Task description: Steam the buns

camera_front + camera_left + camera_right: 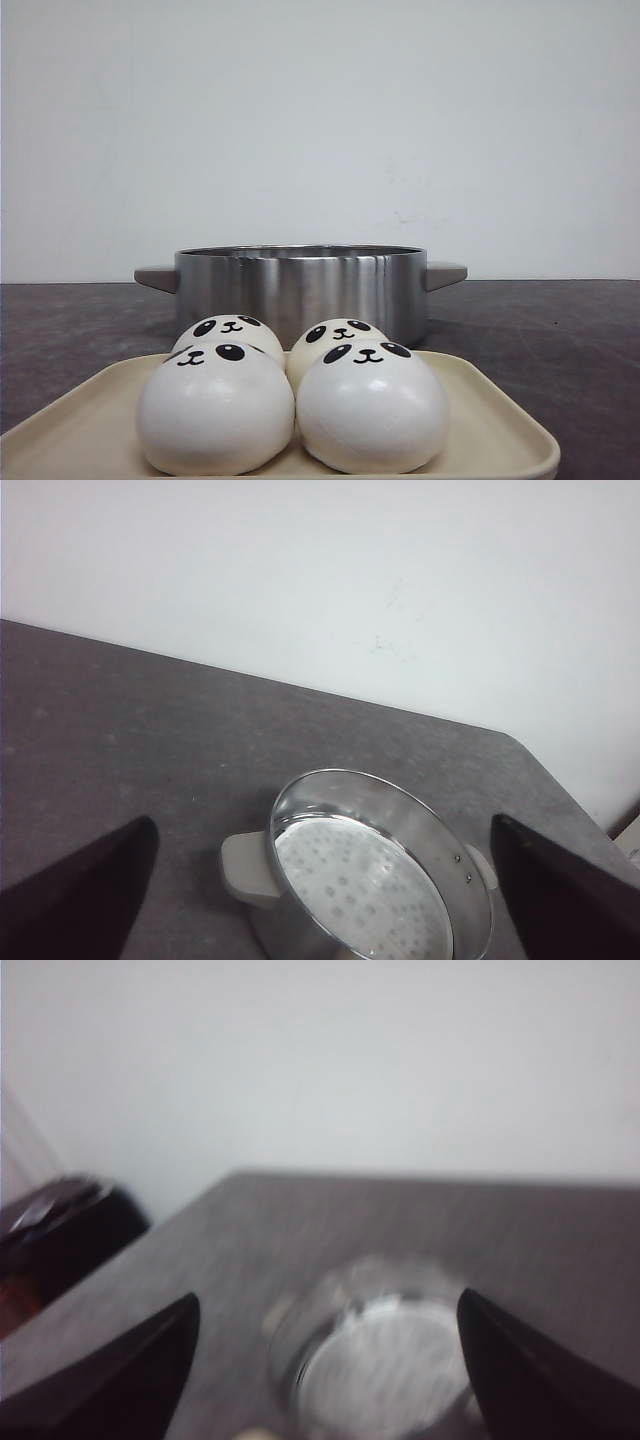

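A dark grey speckled table (560,330) is stretching back to a plain white wall (320,120), and everything else is sitting on it. Toward the back, a round stainless steel pot (300,285) with two grey side handles is standing upright and uncovered; the left wrist view is looking down into it and showing a perforated steamer plate (355,890) lying inside. Just in front of the pot, at the near edge of the front view, a cream-coloured square tray (500,420) is carrying the buns (290,390): four white domes with black panda faces, sitting in two rows of two, the front pair touching each other and partly hiding the back pair.

The left gripper (320,900) is hanging above the table with its dark fingers (80,890) spread wide apart, the pot showing in the gap between them (nothing is gripped). The right gripper (325,1370) is likewise standing open, its fingers (530,1370) well separated, with the pot appearing blurred between them. Neither gripper is appearing in the front view, and only the blurred top of a bun is showing at the bottom edge of the right wrist view, so both grippers are well apart from the buns on the tray.
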`<state>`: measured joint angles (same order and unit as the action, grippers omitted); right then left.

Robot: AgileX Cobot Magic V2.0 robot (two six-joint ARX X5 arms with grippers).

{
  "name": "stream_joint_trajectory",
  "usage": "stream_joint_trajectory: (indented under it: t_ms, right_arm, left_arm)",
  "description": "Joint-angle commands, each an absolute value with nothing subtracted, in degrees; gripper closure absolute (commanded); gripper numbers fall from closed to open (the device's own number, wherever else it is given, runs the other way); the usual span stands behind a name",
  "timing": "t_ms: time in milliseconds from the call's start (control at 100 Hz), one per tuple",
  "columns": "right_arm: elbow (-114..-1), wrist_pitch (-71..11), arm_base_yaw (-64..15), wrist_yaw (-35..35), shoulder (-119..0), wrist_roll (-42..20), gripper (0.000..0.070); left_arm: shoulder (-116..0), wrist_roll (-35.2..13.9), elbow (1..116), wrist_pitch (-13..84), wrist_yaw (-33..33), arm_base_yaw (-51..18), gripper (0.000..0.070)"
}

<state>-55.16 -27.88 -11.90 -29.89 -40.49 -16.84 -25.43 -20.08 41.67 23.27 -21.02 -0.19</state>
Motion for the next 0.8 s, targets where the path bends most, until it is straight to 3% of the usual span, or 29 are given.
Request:
stream_joint_trajectory:
  t_ms: [0, 150, 300, 450, 790]
  right_arm:
    - [-55.94, -31.99, -16.58, -26.48, -44.58, -17.37, 0.0208]
    - [-55.94, -38.79, -28.91, -15.84, -53.84, -17.5, 0.0208]
    - [-55.94, -39.38, -38.11, -9.98, -63.72, -20.88, 0.0208]
    - [-55.94, -38.92, -40.4, -9.17, -73.25, -23.86, 0.0298]
    - [-55.94, -30.52, -40.49, -12.97, -87.31, -23.81, 0.0298]
  left_arm:
    - [-25.54, -19.29, 42.11, 23.27, -21.34, -0.64, 0.0024]
    - [-25.43, -18.85, 42.11, 23.18, -20.99, -2.61, 0.0027]
    - [-25.43, -18.92, 42.11, 23.24, -20.99, -4.67, 0.0028]
    - [-25.43, -19.4, 42.11, 24.05, -21.02, -6.35, 0.0028]
    - [-25.43, -20.23, 42.11, 26.2, -21.02, -8.38, 0.0028]
